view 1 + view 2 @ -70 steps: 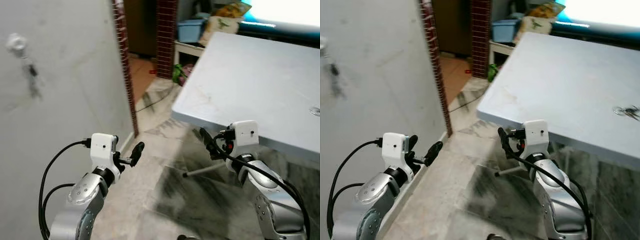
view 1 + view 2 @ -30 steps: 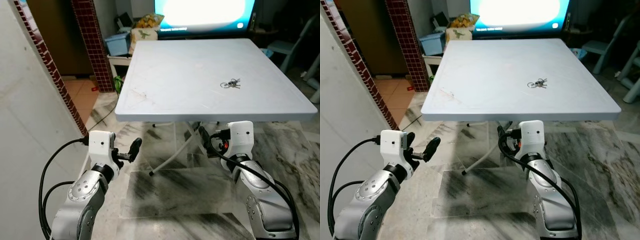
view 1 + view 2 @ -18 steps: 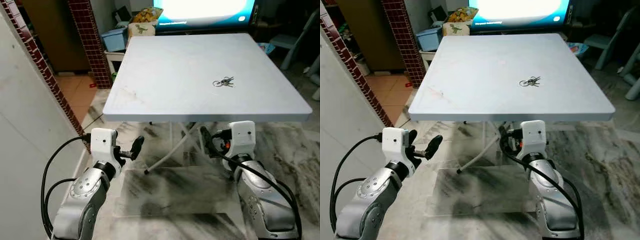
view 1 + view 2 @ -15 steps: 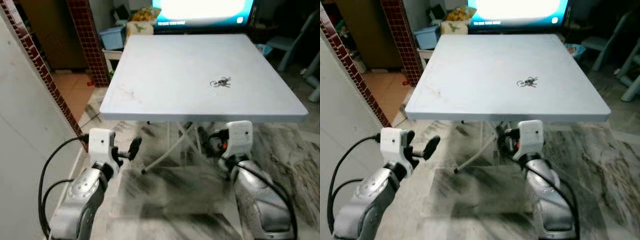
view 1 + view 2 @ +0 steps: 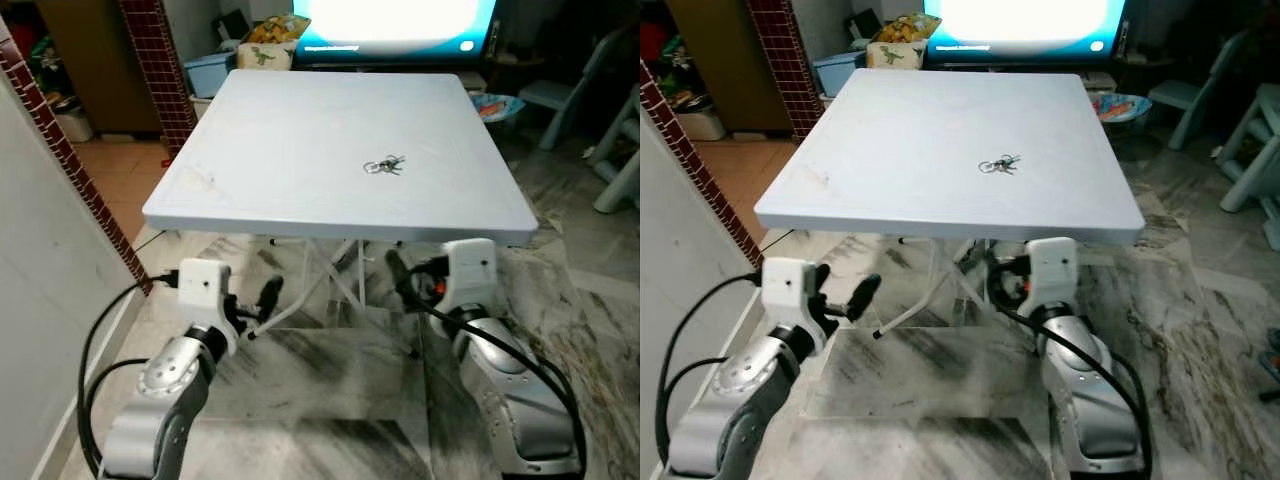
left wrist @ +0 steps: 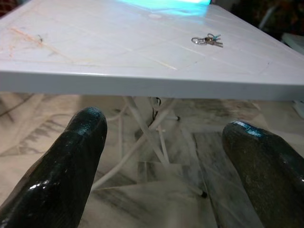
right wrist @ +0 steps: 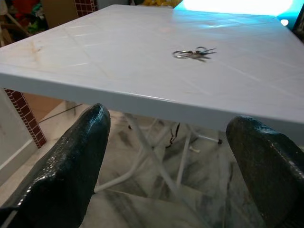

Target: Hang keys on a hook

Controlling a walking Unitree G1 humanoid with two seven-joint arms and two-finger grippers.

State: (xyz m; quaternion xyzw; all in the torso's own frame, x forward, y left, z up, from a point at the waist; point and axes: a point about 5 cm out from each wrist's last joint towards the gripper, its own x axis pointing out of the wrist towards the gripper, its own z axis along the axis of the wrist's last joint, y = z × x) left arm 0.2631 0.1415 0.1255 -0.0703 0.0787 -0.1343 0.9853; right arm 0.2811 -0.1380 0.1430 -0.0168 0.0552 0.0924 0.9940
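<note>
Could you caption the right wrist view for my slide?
Open right pincer faces the white table, keys lying on top.

Silver keys on a white table; grey-veined marble floor.

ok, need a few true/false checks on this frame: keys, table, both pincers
1. The keys lie on the white table. True.
2. The right pincer is shut on the keys. False: it is open, in front of the table's near edge, and the keys lie apart from it on the tabletop.
3. The left pincer is open, with nothing between its fingers. True.
4. The keys sit at the table's near left corner. False: they lie near the middle, toward the right side.
5. A lit screen stands beyond the far edge of the table. True.
</note>
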